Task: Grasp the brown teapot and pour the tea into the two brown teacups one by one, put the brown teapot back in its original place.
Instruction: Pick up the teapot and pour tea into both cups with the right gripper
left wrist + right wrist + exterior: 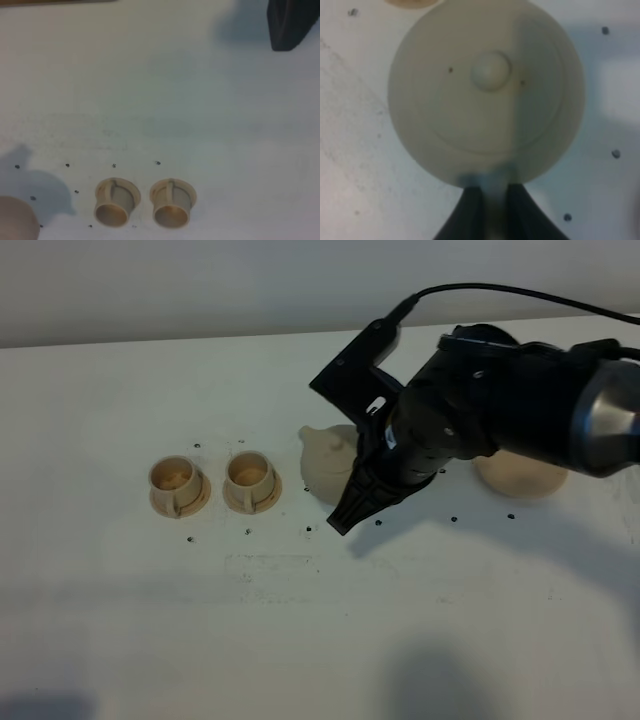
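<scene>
The brown teapot (328, 462) is off its coaster and stands upright just right of the two brown teacups (178, 485) (251, 480), with its spout toward them. My right gripper (345, 520) is shut on the teapot's handle. In the right wrist view the pot's domed lid and knob (491, 71) fill the frame, and the fingers (470, 212) pinch the handle. I cannot tell whether the pot touches the table. The round tan coaster (520, 478) lies bare to the right, partly behind my right arm. Both cups (116, 204) (172, 204) show in the left wrist view. My left gripper is out of view.
Small dark dots (248, 532) mark the white table (300, 640) around the cups and pot. A tan rounded edge (15, 222) at the border of the left wrist view looks like the teapot. A dark shape (290, 25) sits in that view's corner.
</scene>
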Tool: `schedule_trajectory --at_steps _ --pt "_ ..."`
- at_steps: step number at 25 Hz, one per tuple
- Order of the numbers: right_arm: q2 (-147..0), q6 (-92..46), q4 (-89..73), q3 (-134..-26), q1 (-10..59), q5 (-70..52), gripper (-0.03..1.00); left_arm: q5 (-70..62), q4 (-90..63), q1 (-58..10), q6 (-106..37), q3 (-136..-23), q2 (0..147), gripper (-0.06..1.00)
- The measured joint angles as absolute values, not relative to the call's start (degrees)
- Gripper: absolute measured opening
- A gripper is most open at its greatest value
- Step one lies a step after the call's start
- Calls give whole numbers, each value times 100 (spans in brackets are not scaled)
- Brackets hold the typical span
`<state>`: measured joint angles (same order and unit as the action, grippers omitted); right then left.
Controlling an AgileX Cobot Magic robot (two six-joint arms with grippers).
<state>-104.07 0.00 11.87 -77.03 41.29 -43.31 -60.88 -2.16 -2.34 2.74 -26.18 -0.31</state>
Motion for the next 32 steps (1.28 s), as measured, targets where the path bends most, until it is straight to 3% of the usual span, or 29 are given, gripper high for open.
schedule_trajectory --at_steps 13,32 --pt "-11048 0 1695 -8445 4303 -4515 10 -6088 -216 -234 274 -2618 -31 33" --pt "-11220 32 2471 -8524 4527 -4560 10 -6088 -216 -234 274 -2618 -31 33"
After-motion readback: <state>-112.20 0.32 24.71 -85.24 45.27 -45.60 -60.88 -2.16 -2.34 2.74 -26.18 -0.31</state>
